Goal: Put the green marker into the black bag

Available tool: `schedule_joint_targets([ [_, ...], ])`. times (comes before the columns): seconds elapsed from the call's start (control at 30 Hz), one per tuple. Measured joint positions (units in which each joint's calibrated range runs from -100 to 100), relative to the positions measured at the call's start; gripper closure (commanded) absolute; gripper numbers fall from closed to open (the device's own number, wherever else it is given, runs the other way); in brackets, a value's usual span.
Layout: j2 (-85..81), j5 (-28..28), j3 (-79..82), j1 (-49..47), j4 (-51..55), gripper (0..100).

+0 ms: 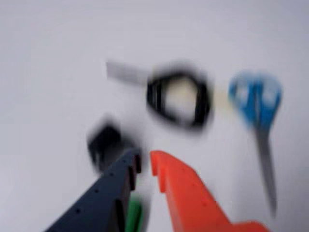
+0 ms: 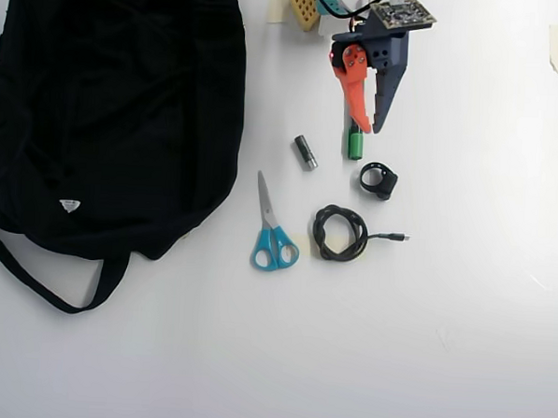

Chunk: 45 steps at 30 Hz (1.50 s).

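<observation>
Gripper over marker
Hard orange and navy jaws stood slightly parted, gripping nothing; soft rounded bag lay apart.

scissors blue hdl | batt | blk cable coiled | blk ring | white table

- You will find no readable text, brand or number in either view.
- The black bag carries a small white triangular label; its markings are too small to read.
</observation>
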Motion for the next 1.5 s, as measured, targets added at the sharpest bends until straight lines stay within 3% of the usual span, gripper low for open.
schedule_joint_targets([
  [0.5, 39.0, 0.0, -41.0, 7.1, -17.7, 98],
  [1.33, 43.2, 0.1, -44.7, 7.4, -18.8, 98],
  [1.5, 43.2, 0.1, -45.1, 6.2, -13.7, 98],
])
